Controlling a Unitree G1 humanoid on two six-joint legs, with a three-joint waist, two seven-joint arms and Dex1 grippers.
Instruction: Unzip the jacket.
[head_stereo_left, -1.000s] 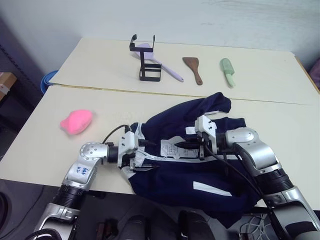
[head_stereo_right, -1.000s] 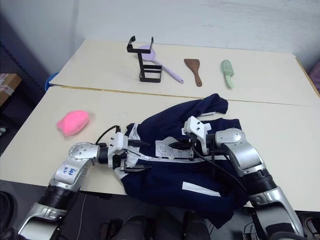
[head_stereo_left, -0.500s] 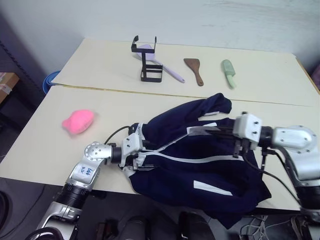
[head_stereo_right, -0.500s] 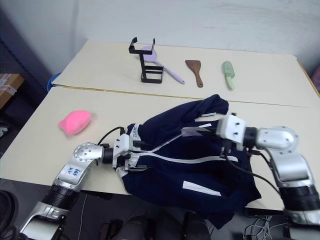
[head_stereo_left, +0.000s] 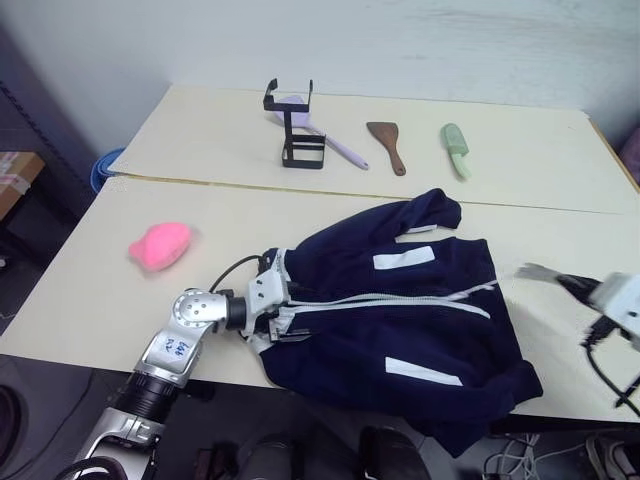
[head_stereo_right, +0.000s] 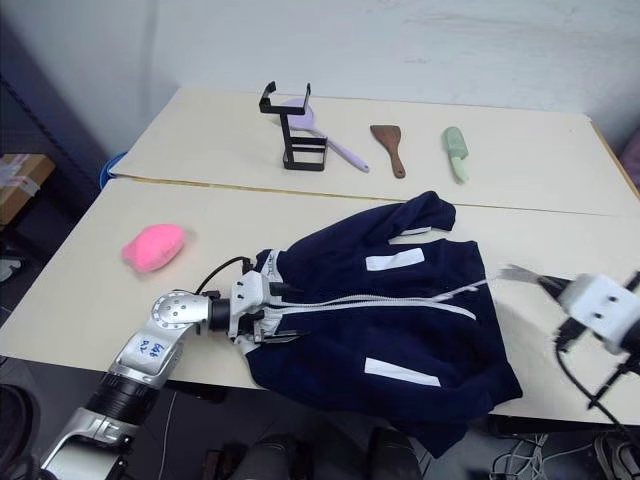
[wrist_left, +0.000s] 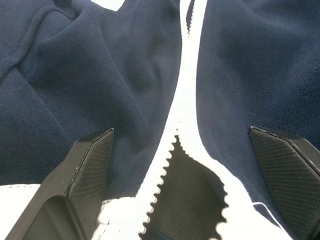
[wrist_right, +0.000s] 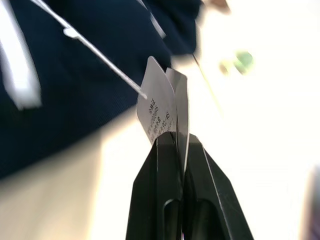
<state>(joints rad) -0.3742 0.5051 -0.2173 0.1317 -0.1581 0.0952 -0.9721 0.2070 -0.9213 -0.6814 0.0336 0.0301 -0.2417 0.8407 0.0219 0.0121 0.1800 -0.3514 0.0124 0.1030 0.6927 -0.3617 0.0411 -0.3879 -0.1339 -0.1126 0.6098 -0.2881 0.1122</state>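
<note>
- Jacket (head_stereo_left: 400, 310), big dark navy fabric one with white rectangular patches, lies spread on the near cream-coloured table (head_stereo_left: 90, 290), its bottom edge drooping over the front side of the tabletop.
- Its white front zipper (head_stereo_left: 400, 300) runs across the middle, and in the left wrist view the teeth are parted into a V with dark lining showing between them.
- Left gripper (head_stereo_left: 285, 322) sits at the jacket's left end with its black fingers (wrist_left: 90, 165) spread wide, one either side of the zipper line, not clamped on anything.
- Right gripper (head_stereo_right: 545, 283) is off past the jacket's right edge, above bare tabletop, pinched tight on the grey paper tags (wrist_right: 165, 107). A thin string runs from the tags to the jacket.
- Small pink plush toy (head_stereo_left: 160, 244) sits on the same table, well left of the jacket.
- A second cream table (head_stereo_left: 200, 130) butts up behind, with a visible seam between the two.
- On that far table there's a black wire stand (head_stereo_left: 295, 125) with a lilac spoon (head_stereo_left: 325, 130) by it, then a brown wooden spatula (head_stereo_left: 386, 140) and a pale green brush (head_stereo_left: 456, 146).
- Plain whitish wall (head_stereo_left: 400, 40) behind; dark floor to the left with a blue round thing (head_stereo_left: 103, 168) and a cardboard box (head_stereo_left: 18, 175).
</note>
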